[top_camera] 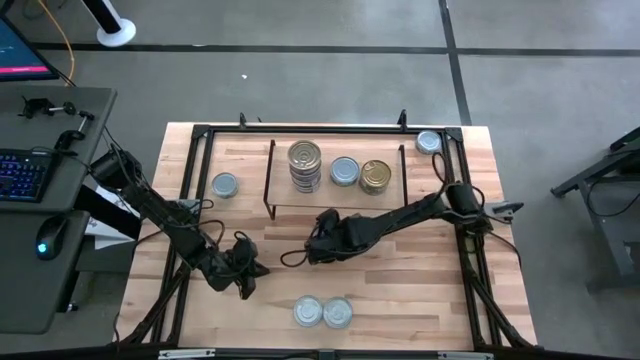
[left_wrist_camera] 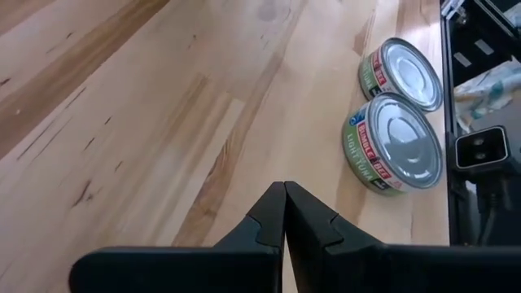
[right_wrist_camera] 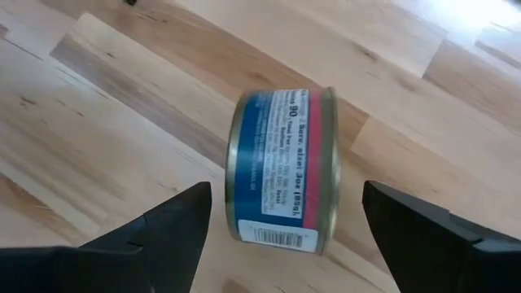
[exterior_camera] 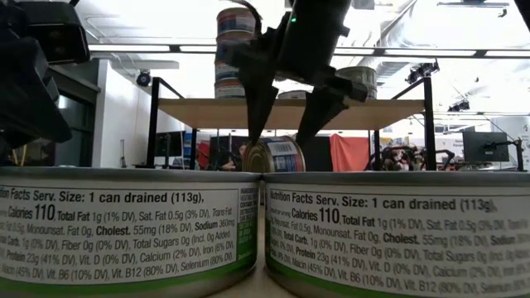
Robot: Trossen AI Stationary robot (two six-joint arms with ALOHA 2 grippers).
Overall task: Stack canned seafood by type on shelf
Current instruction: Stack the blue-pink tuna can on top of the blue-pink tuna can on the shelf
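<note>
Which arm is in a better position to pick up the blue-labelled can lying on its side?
The right. Its end effector is open, with the blue-labelled can between its fingers. The left end effector is shut and sits near the two green-labelled cans, apart from that can.

From the low view I see the sides of two near cans [exterior_camera: 124, 228], edges cropped
</note>
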